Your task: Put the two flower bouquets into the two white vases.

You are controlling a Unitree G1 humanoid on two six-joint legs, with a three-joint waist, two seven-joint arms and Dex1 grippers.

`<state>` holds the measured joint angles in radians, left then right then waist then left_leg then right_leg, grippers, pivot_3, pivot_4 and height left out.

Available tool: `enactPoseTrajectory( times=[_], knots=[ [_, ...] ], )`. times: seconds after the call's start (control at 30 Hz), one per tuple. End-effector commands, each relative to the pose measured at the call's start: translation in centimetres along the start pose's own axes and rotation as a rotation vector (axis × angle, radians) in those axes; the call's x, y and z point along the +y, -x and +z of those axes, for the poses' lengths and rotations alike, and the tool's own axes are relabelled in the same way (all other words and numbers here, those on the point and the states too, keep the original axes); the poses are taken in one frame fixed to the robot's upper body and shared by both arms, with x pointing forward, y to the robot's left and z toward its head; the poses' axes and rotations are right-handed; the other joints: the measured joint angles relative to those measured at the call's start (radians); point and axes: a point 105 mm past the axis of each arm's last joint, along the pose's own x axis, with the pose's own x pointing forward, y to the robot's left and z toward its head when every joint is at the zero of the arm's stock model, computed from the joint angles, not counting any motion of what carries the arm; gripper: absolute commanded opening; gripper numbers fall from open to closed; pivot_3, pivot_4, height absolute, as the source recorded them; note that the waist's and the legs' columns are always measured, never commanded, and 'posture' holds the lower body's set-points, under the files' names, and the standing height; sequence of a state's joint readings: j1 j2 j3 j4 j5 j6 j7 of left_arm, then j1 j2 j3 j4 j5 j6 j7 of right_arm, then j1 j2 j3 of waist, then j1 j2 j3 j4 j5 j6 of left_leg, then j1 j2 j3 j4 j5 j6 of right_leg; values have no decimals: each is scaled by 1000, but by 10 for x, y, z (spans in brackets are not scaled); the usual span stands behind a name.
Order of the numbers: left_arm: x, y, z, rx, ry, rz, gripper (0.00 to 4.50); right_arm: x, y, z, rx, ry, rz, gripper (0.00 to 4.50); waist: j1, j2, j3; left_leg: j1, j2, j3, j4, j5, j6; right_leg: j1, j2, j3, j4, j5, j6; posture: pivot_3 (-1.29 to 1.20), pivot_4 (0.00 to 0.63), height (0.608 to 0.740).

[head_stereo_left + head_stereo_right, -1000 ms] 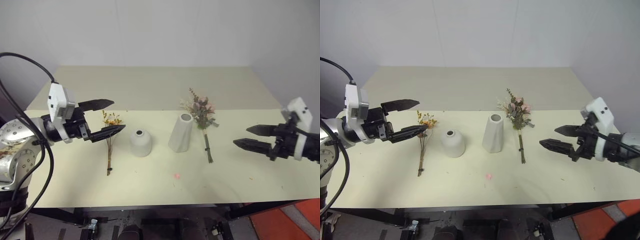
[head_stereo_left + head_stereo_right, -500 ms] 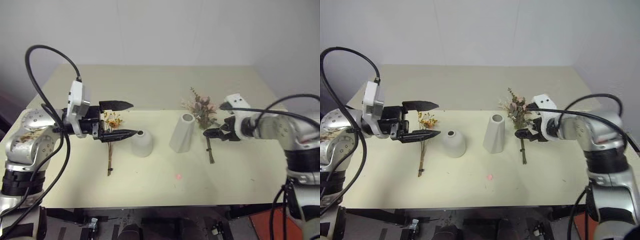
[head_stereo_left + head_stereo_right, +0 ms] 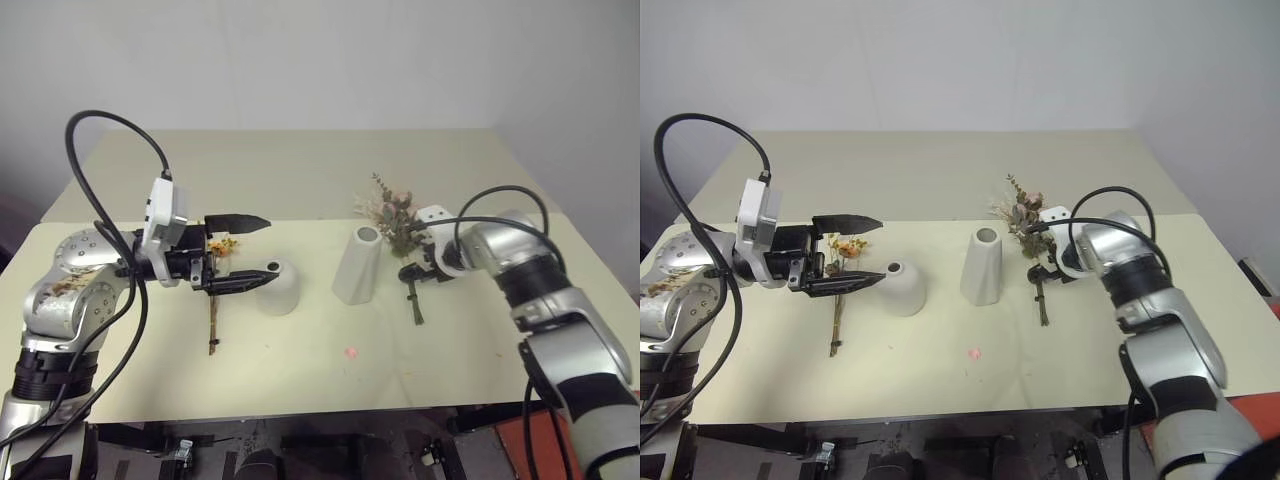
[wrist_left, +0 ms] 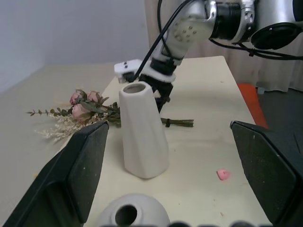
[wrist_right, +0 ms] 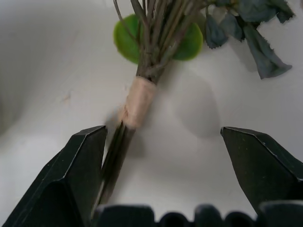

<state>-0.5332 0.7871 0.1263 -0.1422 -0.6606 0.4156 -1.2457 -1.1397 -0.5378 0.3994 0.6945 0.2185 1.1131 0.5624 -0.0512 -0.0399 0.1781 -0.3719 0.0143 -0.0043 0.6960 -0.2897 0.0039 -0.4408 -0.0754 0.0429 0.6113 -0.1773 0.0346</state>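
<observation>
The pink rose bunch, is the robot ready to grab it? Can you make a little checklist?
1. Right gripper fingers wide open: ok.
2. Pink rose bunch lying flat on the table, free to lift: ok.
3. Taped stem between the fingers: not ok, it sits close to one finger.
4. Tall white vase standing with its mouth clear: ok.
5. Left gripper clear of the right arm: ok.

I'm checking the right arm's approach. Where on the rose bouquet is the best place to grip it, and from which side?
Probably at the tan wrap binding the rose bouquet stems, coming from above. The bouquet lies flat on the table, so its sides are open to the fingers, and the stems are tightest there. The right gripper, open, already straddles the stems just below the wrap.
</observation>
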Motion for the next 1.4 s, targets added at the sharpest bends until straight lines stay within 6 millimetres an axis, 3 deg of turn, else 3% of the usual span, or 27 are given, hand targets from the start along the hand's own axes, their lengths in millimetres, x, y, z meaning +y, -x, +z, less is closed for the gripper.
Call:
enactPoseTrajectory(
  times=[0.03, 0.13, 0.27, 0.5, 0.6, 0.67, 0.8, 0.87, 1.0, 1.1, 1.23, 1.4],
  knots=[
    [-1, 2, 10, -15, -58, 16, 4475, 0, -5, 12, -24, 40, -16, 4500, -6, 0, 0, 1, 0, 0, 0, 0, 0, 0, 0, 0, 0, 0, 0, 0, 150, 740],
    [-2, 2, 10, -11, -58, 21, 4500, 7, -9, 13, -14, 67, 19, 3868, -14, 0, 0, 2, 0, 0, 0, 0, 0, 0, 0, 0, 1, 0, -1, 0, 150, 740],
    [-3, 4, 11, -6, -59, 31, 4500, 6, -7, 12, -11, 61, 37, 2609, -16, 0, 0, 3, 0, -1, 0, 0, -1, 1, 0, 0, 2, 0, -1, 0, 150, 740],
    [0, 4, 13, -2, -72, 34, 4500, -7, 11, 6, -50, -193, 93, 222, -12, 0, 0, 1, 0, -2, -1, 0, -1, 0, 0, -1, 3, 1, -1, 0, 150, 740],
    [2, 3, 10, 13, -67, 36, 4500, -27, 33, 17, -226, -338, 36, 206, -4, 0, 0, -1, 0, -2, -2, 0, -1, 0, 0, -1, 3, 1, -1, 0, 150, 740],
    [3, 3, 8, 23, -62, 39, 4500, -36, 52, 26, -372, -346, -6, 206, 6, 1, 0, -2, 0, -2, -2, 0, -1, -1, -1, -1, 2, 1, -1, 0, 150, 740],
    [6, 1, 9, 15, -47, 34, 4500, -43, 110, 53, -823, -286, -153, 206, 8, 1, 0, -6, 0, -3, -2, 0, -1, -5, 0, -2, 3, 1, 0, 0, 150, 740],
    [6, 1, 7, 26, -45, 32, 4500, -40, 141, 65, -1046, -372, -147, 206, 1, 1, 0, -8, 0, -2, -1, 0, -1, -9, 0, -1, 5, 1, 0, 0, 150, 740],
    [8, 0, 10, 17, -31, 26, 4500, -10, 189, 87, -1356, -353, 15, 206, 2, 1, 0, -12, 0, -1, 0, 1, -2, -16, 0, 1, 12, 1, 0, 0, 150, 740],
    [8, 0, 13, 3, -11, 9, 4500, 21, 205, 95, -1437, -257, 130, 206, 4, 1, 0, -11, 0, -2, 0, 2, -3, -16, 0, 0, 14, 2, -1, 0, 150, 740],
    [5, -1, 13, 1, 6, -21, 4500, 64, 219, 98, -1501, -125, 297, 206, 2, 1, 0, -10, 0, -2, 0, 2, -3, -15, 0, 0, 14, 1, -1, 0, 150, 740],
    [8, -1, 14, 4, 5, -28, 4500, 83, 208, 98, -1468, -42, 334, 206, 3, 1, 0, -10, 0, -2, 1, 2, -3, -15, 0, 0, 14, 1, -1, 0, 150, 740]
  ],
)
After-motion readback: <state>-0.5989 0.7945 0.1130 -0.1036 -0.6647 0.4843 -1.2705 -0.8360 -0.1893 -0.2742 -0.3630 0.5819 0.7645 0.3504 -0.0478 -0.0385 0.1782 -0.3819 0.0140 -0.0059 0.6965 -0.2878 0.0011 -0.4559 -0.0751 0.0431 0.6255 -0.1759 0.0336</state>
